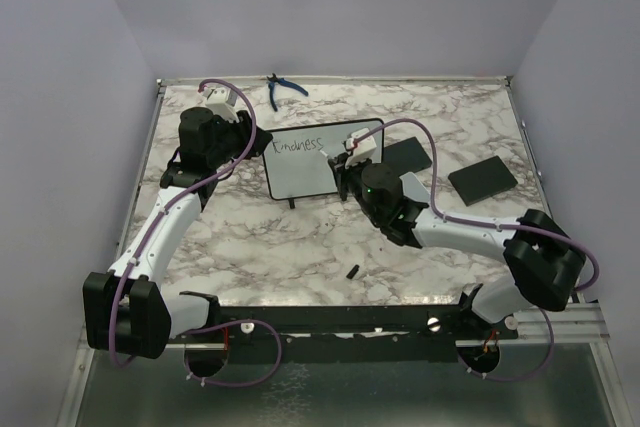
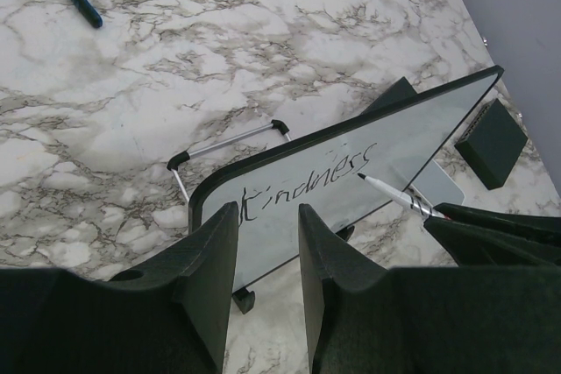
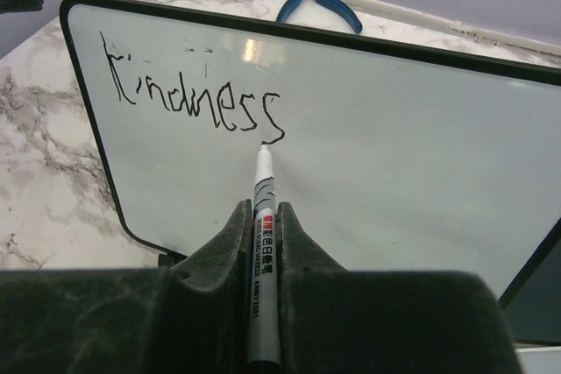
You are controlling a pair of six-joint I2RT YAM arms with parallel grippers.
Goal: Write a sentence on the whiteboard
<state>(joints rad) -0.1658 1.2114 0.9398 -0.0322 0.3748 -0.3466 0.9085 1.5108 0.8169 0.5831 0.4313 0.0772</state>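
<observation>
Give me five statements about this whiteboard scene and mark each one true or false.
1. The writing on the whiteboard reads only "Kindness". True.
2. The marker lies loose on the table. False: the right gripper is shut on it.
3. The marker's cap is on. False: its tip is bare, just below the last "s".
4. Blue-handled pliers lie on the table beyond the whiteboard. True.
5. Both black pads lie left of the whiteboard in the top view. False: they lie to its right.
</observation>
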